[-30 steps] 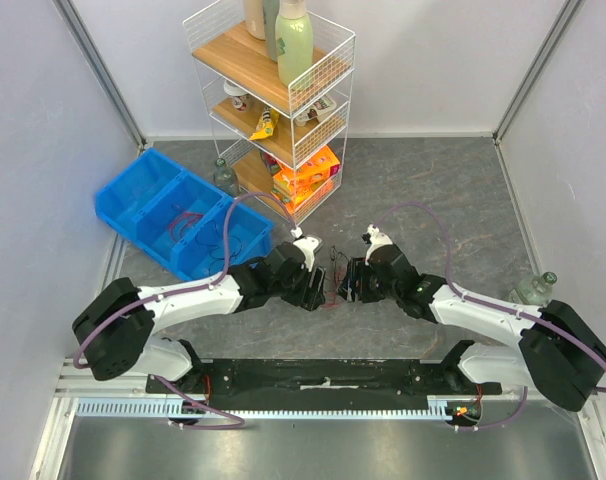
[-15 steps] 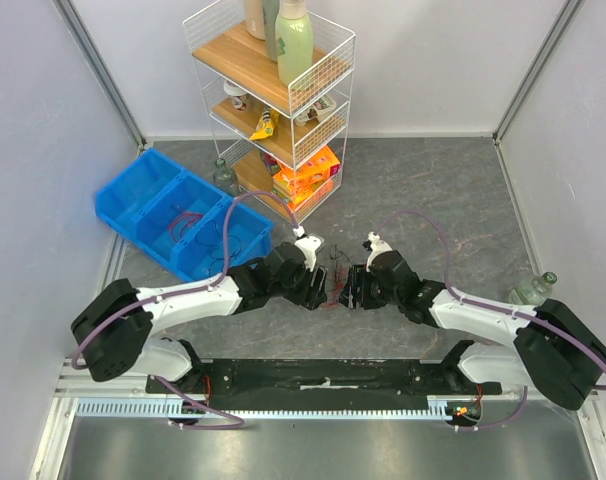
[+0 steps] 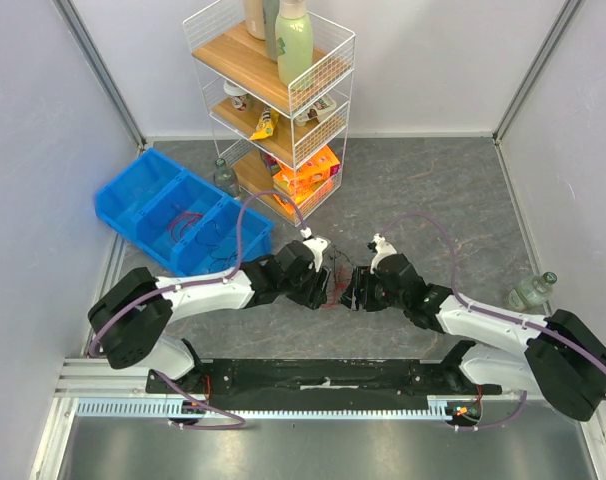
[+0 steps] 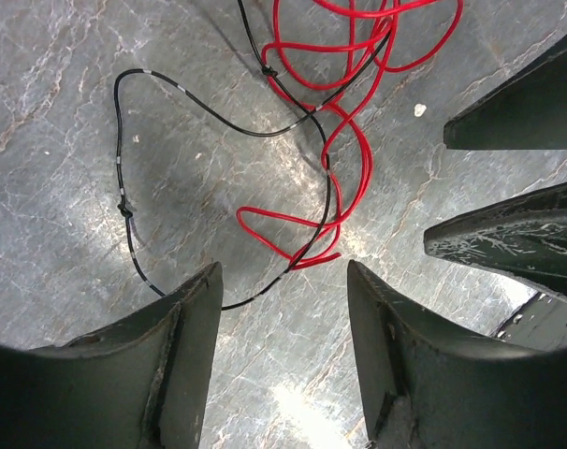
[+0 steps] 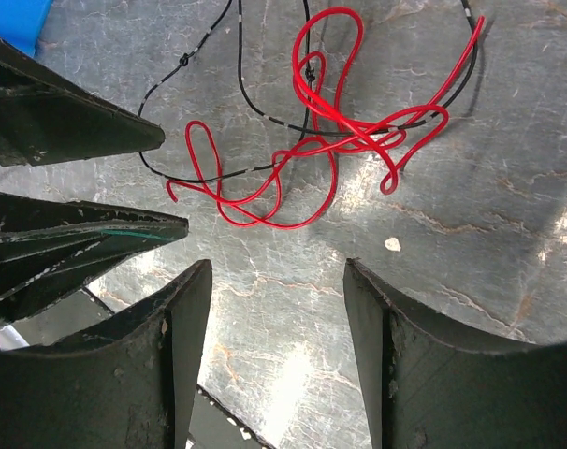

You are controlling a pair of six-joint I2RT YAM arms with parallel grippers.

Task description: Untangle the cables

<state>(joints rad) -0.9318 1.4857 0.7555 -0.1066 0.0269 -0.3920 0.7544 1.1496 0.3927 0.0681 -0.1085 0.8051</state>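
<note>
Both grippers closing in on the tangle, nothing gripped yet
Top: the left gripper [image 3: 319, 288] is close to the right gripper [image 3: 356, 290], with the cables [image 3: 335, 290] between them; blue bin [image 3: 173, 215] and shelf rack [image 3: 283, 110] well apart. Left wrist: jaws spread, narrowing slightly, black wire [image 4: 122, 187] beside 1 finger. Right wrist: jaws spread, empty; red loops [image 5: 358, 131] cross the black, and opposing fingers crowd the pick.

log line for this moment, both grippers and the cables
left gripper: open, low over cables | right gripper: open, facing it | cables: red and black, tangled, flat on table, unheld
</note>
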